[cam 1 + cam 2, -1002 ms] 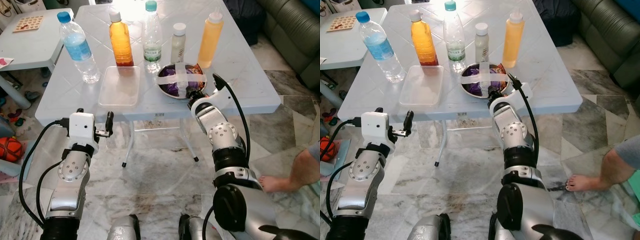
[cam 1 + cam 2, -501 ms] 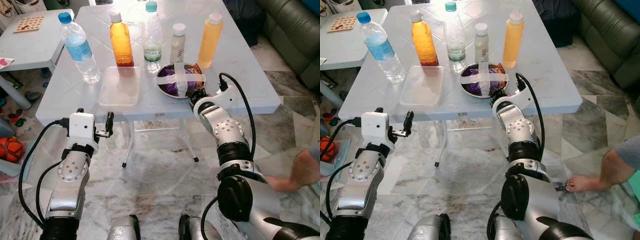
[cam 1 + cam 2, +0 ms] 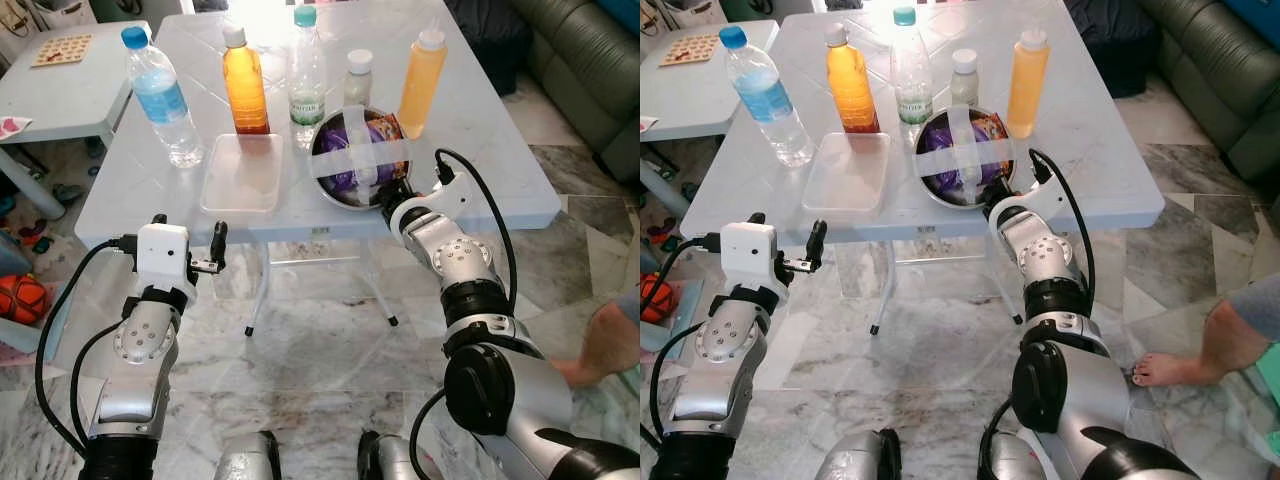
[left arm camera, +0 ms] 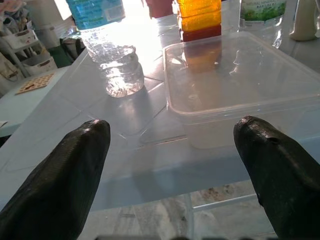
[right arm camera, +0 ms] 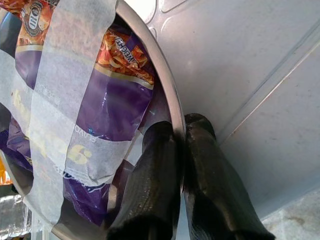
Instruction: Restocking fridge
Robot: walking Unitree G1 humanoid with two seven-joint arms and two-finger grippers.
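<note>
Left eye view: right claw [image 3: 392, 200] pinching taped bowl [image 3: 358, 158] rim, bottles [image 3: 306, 72] behind.

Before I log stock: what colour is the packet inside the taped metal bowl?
Mostly purple with orange print, clearest in the right wrist view: packet.

A home's living area: marble-patterned floor tiles [image 3: 330, 350] below the right gripper [image 3: 392, 195], a dark green sofa [image 3: 590, 70] far to its right, a white plastic folding table [image 3: 480, 150] under it, a person's bare foot [image 3: 1160, 367] nearby
</note>
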